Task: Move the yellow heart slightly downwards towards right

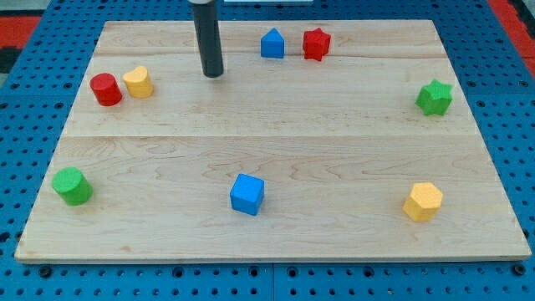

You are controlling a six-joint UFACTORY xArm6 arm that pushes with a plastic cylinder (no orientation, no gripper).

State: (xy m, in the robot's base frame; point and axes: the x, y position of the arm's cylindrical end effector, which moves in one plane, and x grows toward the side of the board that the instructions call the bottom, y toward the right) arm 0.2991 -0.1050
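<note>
The yellow heart (138, 82) lies near the view's left edge of the wooden board (276, 134), close beside a red cylinder (106, 89) on its left. My tip (214, 74) stands on the board to the right of the yellow heart, about a block's width or two away, not touching it. The dark rod rises from the tip to the view's top.
A blue house-shaped block (272, 43) and a red star (316, 43) sit at the top middle. A green star (435, 97) is at the right. A green cylinder (73, 186), a blue cube (247, 194) and a yellow hexagon (423, 201) lie along the bottom.
</note>
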